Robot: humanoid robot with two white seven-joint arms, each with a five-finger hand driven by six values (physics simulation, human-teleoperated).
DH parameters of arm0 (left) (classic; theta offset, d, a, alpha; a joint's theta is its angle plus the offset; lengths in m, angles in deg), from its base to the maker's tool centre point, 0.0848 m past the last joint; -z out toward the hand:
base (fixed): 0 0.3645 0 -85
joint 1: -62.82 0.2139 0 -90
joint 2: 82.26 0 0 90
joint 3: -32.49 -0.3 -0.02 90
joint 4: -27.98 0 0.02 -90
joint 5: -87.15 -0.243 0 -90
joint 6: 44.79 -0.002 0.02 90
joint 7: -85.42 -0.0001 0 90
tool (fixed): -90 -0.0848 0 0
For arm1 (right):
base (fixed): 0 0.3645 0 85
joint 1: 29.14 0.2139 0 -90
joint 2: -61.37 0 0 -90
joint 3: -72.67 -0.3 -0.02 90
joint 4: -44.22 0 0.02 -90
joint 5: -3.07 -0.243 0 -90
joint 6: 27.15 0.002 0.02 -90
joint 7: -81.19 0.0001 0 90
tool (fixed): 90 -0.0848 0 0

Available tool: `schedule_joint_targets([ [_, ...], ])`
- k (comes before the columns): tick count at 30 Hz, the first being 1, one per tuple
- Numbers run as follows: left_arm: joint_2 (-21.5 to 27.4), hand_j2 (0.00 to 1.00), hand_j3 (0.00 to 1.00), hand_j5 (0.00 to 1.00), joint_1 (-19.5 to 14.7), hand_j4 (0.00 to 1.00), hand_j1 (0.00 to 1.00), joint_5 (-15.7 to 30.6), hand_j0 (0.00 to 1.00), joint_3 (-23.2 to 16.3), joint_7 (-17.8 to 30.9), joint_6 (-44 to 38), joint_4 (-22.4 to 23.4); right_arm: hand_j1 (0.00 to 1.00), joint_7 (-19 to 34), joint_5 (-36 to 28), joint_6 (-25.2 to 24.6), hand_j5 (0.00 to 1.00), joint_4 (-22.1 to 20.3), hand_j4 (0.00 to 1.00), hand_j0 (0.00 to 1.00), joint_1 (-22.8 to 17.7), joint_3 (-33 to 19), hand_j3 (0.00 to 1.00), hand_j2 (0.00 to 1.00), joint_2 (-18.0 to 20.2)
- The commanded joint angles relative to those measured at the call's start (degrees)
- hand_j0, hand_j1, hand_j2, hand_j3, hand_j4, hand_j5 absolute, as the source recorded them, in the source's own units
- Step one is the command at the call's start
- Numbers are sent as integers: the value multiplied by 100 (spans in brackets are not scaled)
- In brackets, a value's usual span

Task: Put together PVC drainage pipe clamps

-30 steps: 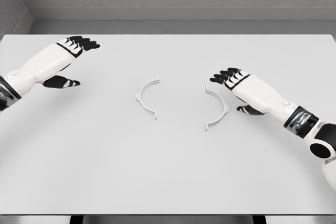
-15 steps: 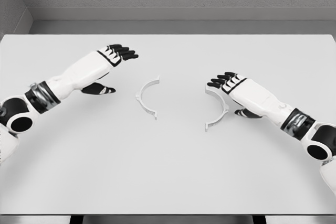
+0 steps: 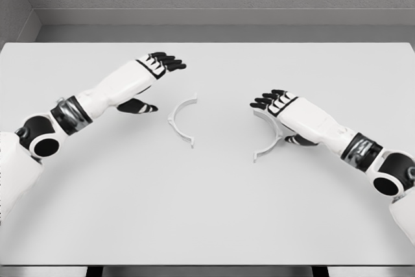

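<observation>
A white table (image 3: 207, 212) fills the frame, seen from above the robot's shoulders. Near the middle lie two thin white half-ring clamp pieces, well apart, their open sides facing each other. The left clamp half (image 3: 181, 120) sits just left of centre; the right clamp half (image 3: 271, 135) sits right of centre.

The left hand (image 3: 150, 76) reaches in from the lower left and hovers at centre-left, just beside its half-ring, fingers extended together, thumb dropped below, holding nothing. The right hand (image 3: 285, 109) enters from the lower right and hangs over the upper end of the right half, fingers likewise extended and empty; whether it touches the piece cannot be told.

The pieces look light, stiff and smooth, likely to skid if nudged. A pinch across the middle of each arc seems the surest hold.
</observation>
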Motion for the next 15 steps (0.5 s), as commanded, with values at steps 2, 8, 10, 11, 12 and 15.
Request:
schedule_joint_targets([
  [2,-81,100,100,100,9,100,100,34,100,-67,29,-1,133,100,-3,-38,-33,100,3,100,100,9,69,100,100,-18],
  [8,-169,100,100,100,-114,100,100,34,100,-173,29,-1,405,100,6,-38,-138,100,12,100,100,97,193,100,100,-70],
  [10,-221,100,100,100,-123,100,100,34,100,-181,29,-1,458,100,-3,-38,-147,100,12,100,100,105,201,100,100,-70],
  [11,-230,100,100,100,-141,100,100,34,100,-181,29,-1,493,100,6,-38,-147,100,12,100,100,132,219,100,100,-97],
  [12,-230,100,100,100,-158,100,100,34,100,-181,29,-1,502,100,6,-38,-147,100,12,100,100,141,245,100,100,-105],
  [15,-283,100,100,100,-202,100,100,34,100,-181,29,-1,634,100,-3,-38,-226,100,20,100,100,202,324,100,100,-114],
])
